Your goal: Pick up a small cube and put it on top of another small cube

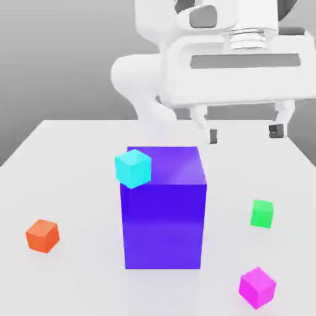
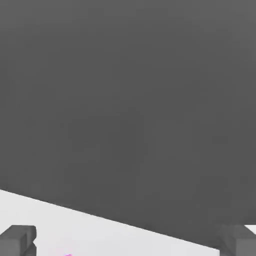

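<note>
Glossy white arm [image 1: 148, 80], grey-slotted hand, white fingers [image 1: 201, 118] tipped dark grey.

Glossy, smooth faces on the small cube [image 1: 257, 287] and blue-violet block [image 1: 163, 210]; the white bench [image 1: 74, 185] looks matt

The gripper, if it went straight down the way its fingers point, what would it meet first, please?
Probably the bare white table. The open gripper hangs above it, seemingly nearer the camera than the big blue-violet block, with nothing between its fingers. Depth is unclear, though.
</note>
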### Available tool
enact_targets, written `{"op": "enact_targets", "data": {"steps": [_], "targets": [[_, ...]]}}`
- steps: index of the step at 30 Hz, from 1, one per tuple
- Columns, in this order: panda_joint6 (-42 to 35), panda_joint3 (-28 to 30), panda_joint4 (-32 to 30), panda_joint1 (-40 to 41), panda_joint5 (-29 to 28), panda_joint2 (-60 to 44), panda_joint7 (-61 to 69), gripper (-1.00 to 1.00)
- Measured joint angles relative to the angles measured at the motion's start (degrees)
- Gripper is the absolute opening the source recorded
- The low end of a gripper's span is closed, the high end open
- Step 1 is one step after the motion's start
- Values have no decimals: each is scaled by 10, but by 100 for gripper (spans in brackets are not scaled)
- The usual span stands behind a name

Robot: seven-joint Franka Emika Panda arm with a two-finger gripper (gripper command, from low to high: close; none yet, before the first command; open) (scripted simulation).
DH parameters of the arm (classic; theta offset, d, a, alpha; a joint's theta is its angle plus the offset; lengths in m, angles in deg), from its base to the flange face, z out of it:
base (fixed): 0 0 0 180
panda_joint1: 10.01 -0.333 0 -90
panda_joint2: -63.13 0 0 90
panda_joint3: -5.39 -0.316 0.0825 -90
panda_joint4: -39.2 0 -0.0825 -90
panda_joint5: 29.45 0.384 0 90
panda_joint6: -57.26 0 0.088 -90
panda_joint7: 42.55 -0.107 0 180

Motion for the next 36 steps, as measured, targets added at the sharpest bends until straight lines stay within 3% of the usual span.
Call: {"op": "enact_targets", "data": {"steps": [11, 16, 17, 24, 29, 36], "targets": [[87, -23, -29, -60, -55, -230, -9, 0], [160, 0, -13, -83, -86, -334, -30, 0], [171, 4, -10, -87, -90, -349, -33, -100], [171, 4, -10, -88, -91, -349, -34, -100], [104, -20, -32, -73, -62, -260, -9, -100], [86, -125, -157, -131, 22, -113, 140, -100]]}}
